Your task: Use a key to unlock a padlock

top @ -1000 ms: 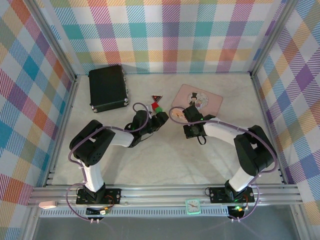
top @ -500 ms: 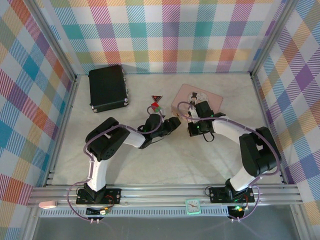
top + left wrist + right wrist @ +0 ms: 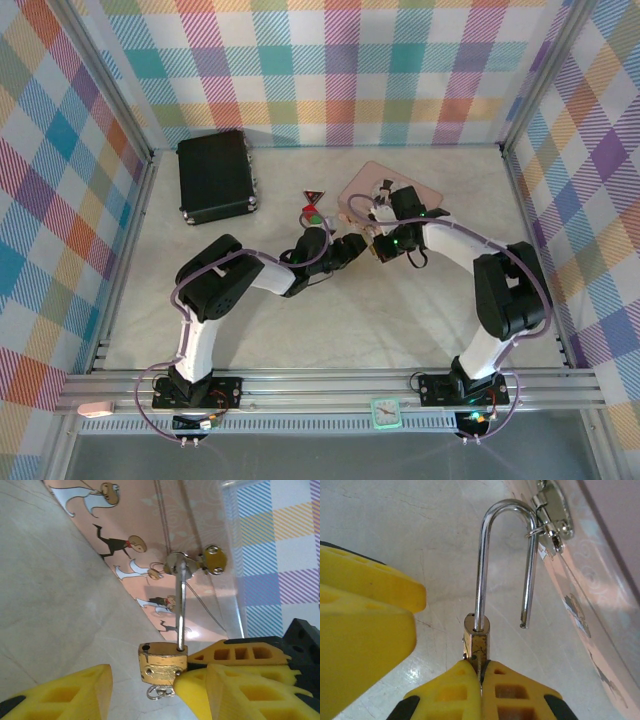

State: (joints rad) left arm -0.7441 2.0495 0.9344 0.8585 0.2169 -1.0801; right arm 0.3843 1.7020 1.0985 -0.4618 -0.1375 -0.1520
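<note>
Padlock point(image 3: 477, 630) hangs by its silver shackle point(image 3: 482, 555) from the hasp point(image 3: 547, 517) on the pink box point(image 3: 365, 180). It sits just off that box's near left corner, a little beyond the middle of the tabletop point(image 3: 250, 350). The shackle stands sprung: one leg sits in the brass body and the other ends free in the air beside it. Its bend is hooked through the hasp's wire loop.

The right arm rises from the near right edge, folds at a high elbow and runs its forearm left, with the wrist turned in toward the box corner. The right gripper point(image 3: 481, 667) is clenched, its yellow pads pinched together on the narrow lower end of the padlock body.

The left arm comes from the near left edge, bends at the elbow and stretches right along the tabletop to meet it. The left gripper point(image 3: 144, 686) is spread wide, with the padlock body in the gap, clear of both fingers. A small silver ring point(image 3: 158, 693) shows under the body.
</note>
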